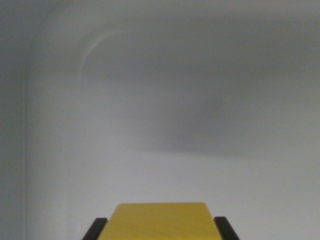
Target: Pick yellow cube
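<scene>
Jaws sat apart by just the cube's width, one dark finger (pixel 96 229) at the wrist view's left of the yellow cube (pixel 159 221), the other at its right, both tight against its sides w/ no gap visible. So the gripper (pixel 159 231) looked to be pinching the block, not gaping wide and not pressed together. Only the finger tips showed, at the bottom edge; the pads themselves were cut off, so grip depth couldn't be told.

Cube was at the near bottom centre of the view, top face towards the camera, squared up between the fingers. That centring made sense: flat sides against flat fingers gives an even squeeze, less chance of it twisting out.

Beyond it lay a plain pale grey surface (pixel 165 100), blurred, w/ a soft dark shadow (pixel 200 130) further out and right of centre. The blur and the detached shadow suggested the cube was held clear of the surface, i.e. lifted, though contact underneath was hidden. Faint curved mark (pixel 100 45) far left; nothing else around.

Judgement: pick looked essentially made.
</scene>
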You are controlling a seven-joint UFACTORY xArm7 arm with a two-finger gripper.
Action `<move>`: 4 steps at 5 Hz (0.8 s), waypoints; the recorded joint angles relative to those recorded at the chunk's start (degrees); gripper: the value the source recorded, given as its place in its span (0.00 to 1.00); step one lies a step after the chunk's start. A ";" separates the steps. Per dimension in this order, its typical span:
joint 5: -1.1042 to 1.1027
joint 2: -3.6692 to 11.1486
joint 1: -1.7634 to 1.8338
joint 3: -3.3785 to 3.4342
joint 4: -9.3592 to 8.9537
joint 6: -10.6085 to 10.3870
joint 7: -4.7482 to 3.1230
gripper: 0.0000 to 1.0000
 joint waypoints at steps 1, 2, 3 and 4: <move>0.25 -0.95 -0.08 0.10 1.72 2.65 -0.14 1.00; 0.25 -0.95 -0.08 0.10 1.72 2.65 -0.14 1.00; 0.51 -1.92 -0.15 0.20 3.47 5.35 -0.29 1.00; 0.51 -1.92 -0.15 0.20 3.47 5.35 -0.29 1.00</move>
